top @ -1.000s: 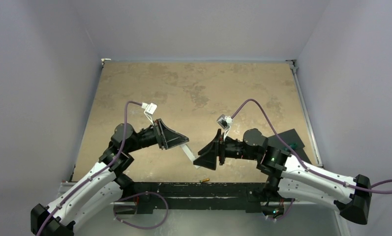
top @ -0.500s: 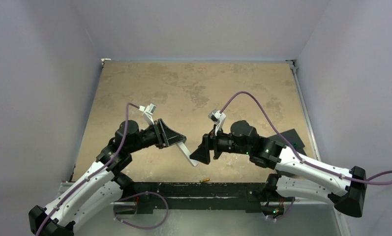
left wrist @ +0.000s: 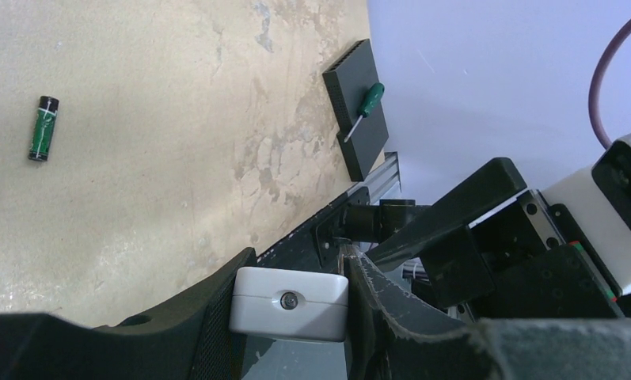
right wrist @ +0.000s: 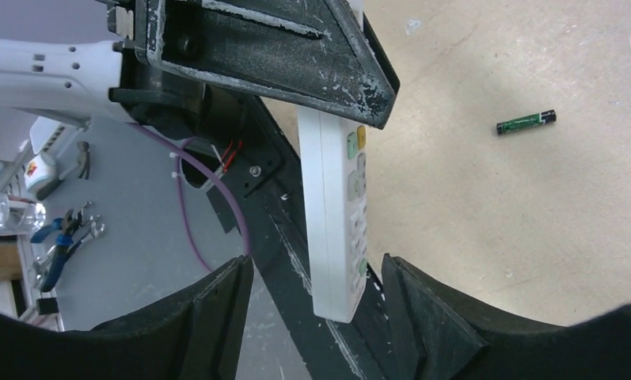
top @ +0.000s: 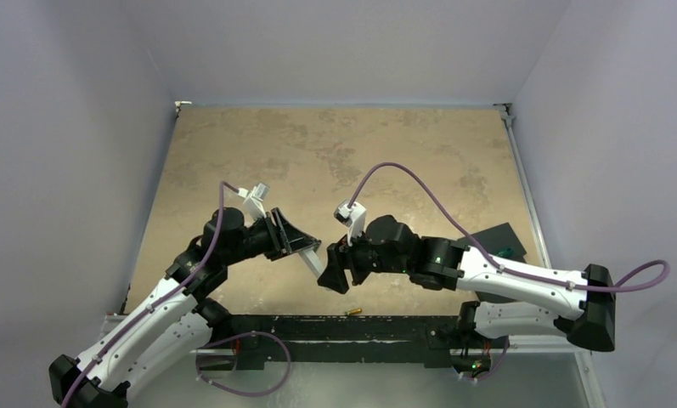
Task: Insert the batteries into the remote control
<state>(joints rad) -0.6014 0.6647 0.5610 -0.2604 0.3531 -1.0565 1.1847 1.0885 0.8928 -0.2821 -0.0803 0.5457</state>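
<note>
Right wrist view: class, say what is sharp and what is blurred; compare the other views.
Right wrist: remote control and green battery sharp, near jaws dark and soft. Left wrist: screwdriver crisp. Top external: even light; gold battery barely resolved.

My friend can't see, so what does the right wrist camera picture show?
A white remote control, its buttons facing right, is held at its top by the left gripper, and its lower end sits inside the open right gripper. A green-and-black battery lies on the tan table beyond.
</note>
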